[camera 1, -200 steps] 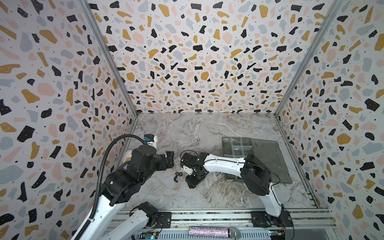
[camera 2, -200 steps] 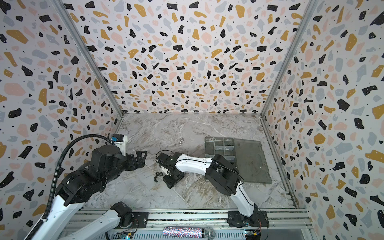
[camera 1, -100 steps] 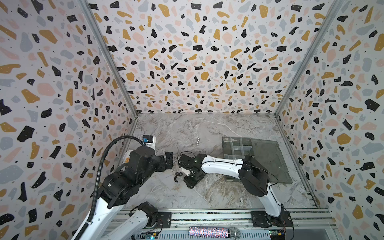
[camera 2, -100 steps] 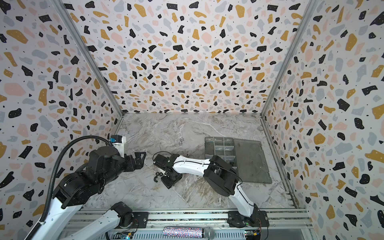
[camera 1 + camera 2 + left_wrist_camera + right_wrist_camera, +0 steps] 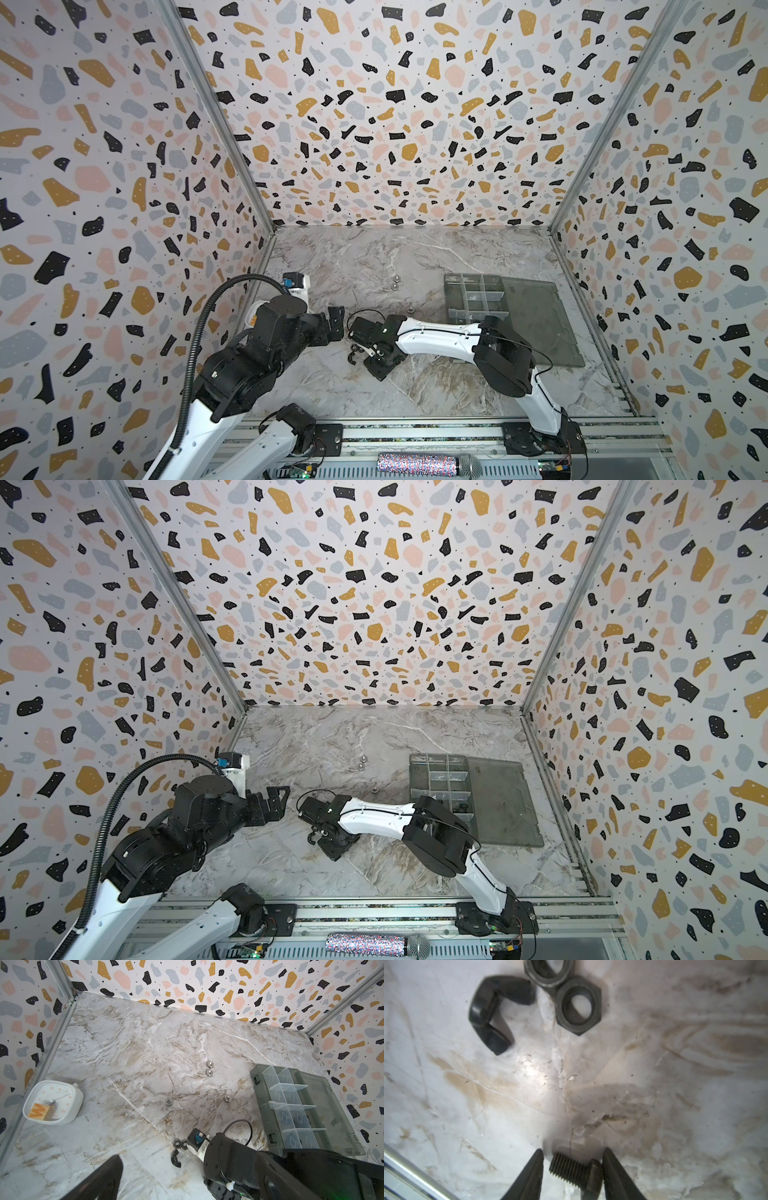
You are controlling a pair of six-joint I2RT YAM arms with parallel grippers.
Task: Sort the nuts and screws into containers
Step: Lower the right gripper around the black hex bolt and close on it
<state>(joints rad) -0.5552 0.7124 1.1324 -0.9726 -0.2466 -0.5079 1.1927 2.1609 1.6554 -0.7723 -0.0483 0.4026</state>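
In the right wrist view a short black screw (image 5: 571,1169) lies on the marble between the fingers of my right gripper (image 5: 572,1150). Its head touches one finger and a small gap shows at the thread end, so the jaws are still open. Beyond it lie two black hex nuts (image 5: 578,1006) and a black wing nut (image 5: 492,1012). In both top views that gripper (image 5: 378,363) points down beside these nuts (image 5: 353,355). My left gripper (image 5: 336,322) hovers open and empty to their left. Several silver nuts (image 5: 209,1072) lie scattered farther back. The grey organiser's containers (image 5: 448,291) stand at the right.
The organiser's lid (image 5: 536,324) lies open flat towards the right wall. A white square clock (image 5: 52,1103) with a wooden block (image 5: 40,1111) on it sits by the left wall. Patterned walls enclose the marble floor on three sides.
My right gripper has shifted slightly left over the screw and its jaws have narrowed around it. The left arm has barely moved.
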